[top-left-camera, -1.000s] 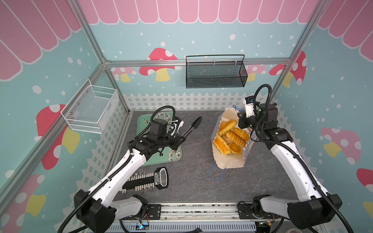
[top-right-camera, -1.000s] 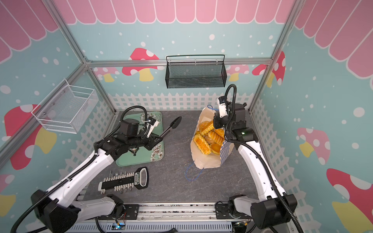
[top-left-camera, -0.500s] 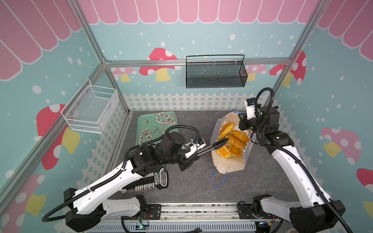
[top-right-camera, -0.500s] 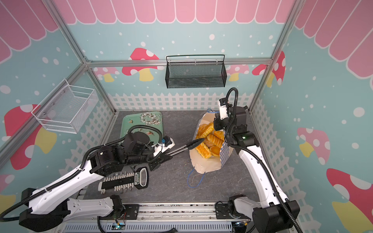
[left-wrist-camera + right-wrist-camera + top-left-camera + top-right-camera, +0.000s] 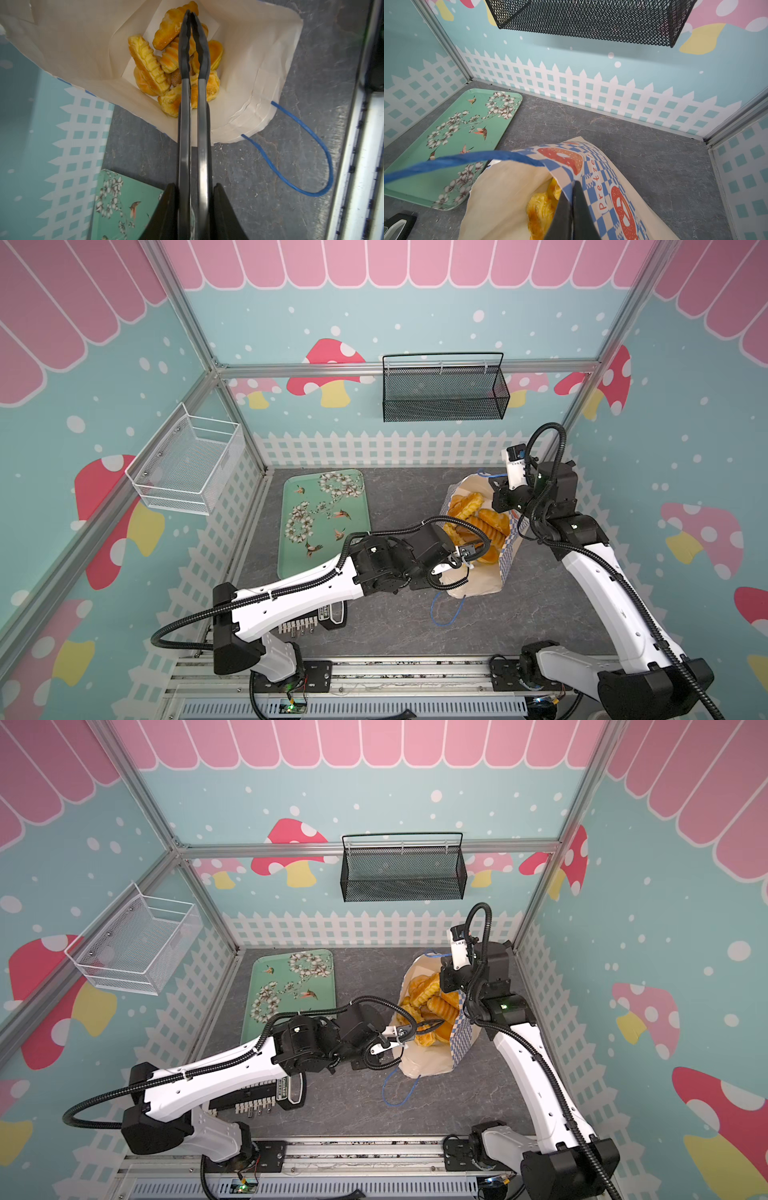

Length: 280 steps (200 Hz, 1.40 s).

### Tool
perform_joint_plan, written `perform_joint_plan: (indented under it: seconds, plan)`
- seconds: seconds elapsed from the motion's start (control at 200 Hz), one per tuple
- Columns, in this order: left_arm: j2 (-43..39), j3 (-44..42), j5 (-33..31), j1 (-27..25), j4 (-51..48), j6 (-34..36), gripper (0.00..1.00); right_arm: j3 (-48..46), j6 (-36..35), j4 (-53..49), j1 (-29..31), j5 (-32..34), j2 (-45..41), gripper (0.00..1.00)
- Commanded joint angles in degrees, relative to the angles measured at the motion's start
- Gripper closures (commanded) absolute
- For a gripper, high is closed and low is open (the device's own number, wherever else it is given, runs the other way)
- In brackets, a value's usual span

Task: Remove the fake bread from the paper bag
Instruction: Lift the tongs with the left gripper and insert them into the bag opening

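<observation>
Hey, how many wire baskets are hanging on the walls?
2: a white basket on the left wall and a black mesh basket on the back wall. None seem hidden.

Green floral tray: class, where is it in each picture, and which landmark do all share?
In a top view: green floral tray left of centre, left of the paper bag.
In a top view: same place.
Left wrist: one corner, beside the tongs.
Right wrist: beyond the blue cord handle, tray.
Shared landmark: the paper bag.

Fake bread [image 5: 492, 522] in the paper bag [image 5: 482, 585], right of tray [image 5: 324, 510]
</observation>
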Motion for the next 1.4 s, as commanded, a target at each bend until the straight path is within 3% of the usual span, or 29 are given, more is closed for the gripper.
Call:
perform_joint_plan:
  seconds: [0.0, 0.615, 1.396]
  plan:
    - [2.7, 2.9, -7.0, -0.3, 1.4, 6.3, 0.77, 0.0, -0.6, 0.9, 0.2, -2.6, -1.8, 1.0]
    - [17.0, 10.1, -15.1, 1.2, 14.3, 22.3, 0.59, 1.2, -3.5, -1.2, 0.3, -6.9, -1.9, 1.0]
    - [22.5, 13.4, -12.6, 3.5, 18.3, 28.2, 0.63, 2.4, -5.5, -2.3, 0.3, -8.7, -1.0, 1.0]
